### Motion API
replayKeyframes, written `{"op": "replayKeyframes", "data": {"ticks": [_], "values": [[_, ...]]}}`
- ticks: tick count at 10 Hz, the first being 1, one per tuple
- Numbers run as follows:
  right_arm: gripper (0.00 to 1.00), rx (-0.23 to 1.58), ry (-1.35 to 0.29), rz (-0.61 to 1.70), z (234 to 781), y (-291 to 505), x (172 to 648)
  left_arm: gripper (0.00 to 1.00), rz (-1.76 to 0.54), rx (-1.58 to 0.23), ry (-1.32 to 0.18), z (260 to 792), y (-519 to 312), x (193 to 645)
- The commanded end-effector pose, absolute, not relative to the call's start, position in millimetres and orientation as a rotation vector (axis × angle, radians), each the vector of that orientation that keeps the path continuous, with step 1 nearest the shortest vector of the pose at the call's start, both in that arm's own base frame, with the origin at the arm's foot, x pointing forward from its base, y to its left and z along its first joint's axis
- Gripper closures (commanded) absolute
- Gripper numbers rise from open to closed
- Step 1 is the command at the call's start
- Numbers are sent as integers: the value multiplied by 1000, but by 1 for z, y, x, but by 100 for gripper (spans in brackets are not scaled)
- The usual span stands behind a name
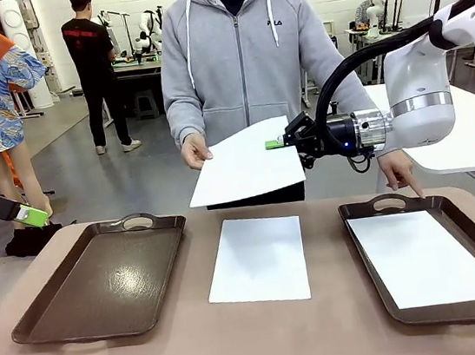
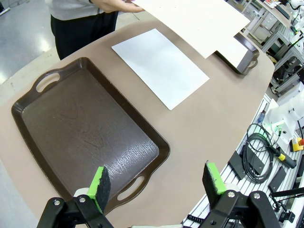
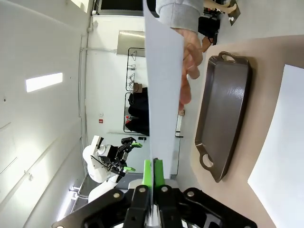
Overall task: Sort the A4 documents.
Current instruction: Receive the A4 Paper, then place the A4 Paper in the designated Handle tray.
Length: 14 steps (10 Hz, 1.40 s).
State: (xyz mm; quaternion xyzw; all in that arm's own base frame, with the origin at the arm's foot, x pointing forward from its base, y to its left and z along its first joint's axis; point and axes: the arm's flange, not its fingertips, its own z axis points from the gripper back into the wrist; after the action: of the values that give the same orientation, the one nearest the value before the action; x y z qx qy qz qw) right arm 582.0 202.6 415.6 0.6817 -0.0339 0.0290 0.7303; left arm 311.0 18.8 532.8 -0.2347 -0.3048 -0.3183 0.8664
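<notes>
Held A4 sheet (image 1: 244, 161) in the air over the far edge of the table (image 1: 328, 332), tilted, pinched at one side between the green pads of the right claw (image 1: 279, 143), jaws clamped flat on the paper. Opposite side gripped by the person's hand (image 1: 195, 151). From the right wrist, the same sheet (image 3: 164, 71) seen edge-on, rising straight out of the closed right claw (image 3: 153, 173). Middle A4 sheet (image 1: 257, 258) flat on the table between the two dark brown trays, touching neither. Third A4 sheet (image 1: 423, 256) lying inside the right tray (image 1: 465, 311), with the person's other hand (image 1: 399, 172) pointing a finger down at that tray's far rim. Left tray (image 1: 102, 278) on the other side of the middle A4 sheet. Left claw (image 2: 156, 183) above the near handle end of the left tray (image 2: 85, 128), fingers spread wide, gripping nothing.
</notes>
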Motion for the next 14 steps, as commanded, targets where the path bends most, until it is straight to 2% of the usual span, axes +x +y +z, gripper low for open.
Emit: {"op": "replayKeyframes", "data": {"ticks": [1, 11, 12, 13, 14], "values": [[100, 1505, -82, 43, 416, 203, 583, 0, -679, -508, -646, 532, 21, 312], [99, 1500, -76, 62, 416, 202, 582, 0, -679, -508, -646, 532, 21, 312], [99, 1431, -92, 176, 420, 197, 553, 0, -679, -508, -646, 532, 21, 312], [99, 1433, -31, 207, 424, 186, 535, 0, -679, -508, -646, 532, 21, 312], [99, 1465, -39, 226, 427, 168, 522, 0, -679, -508, -646, 532, 21, 312]]}}
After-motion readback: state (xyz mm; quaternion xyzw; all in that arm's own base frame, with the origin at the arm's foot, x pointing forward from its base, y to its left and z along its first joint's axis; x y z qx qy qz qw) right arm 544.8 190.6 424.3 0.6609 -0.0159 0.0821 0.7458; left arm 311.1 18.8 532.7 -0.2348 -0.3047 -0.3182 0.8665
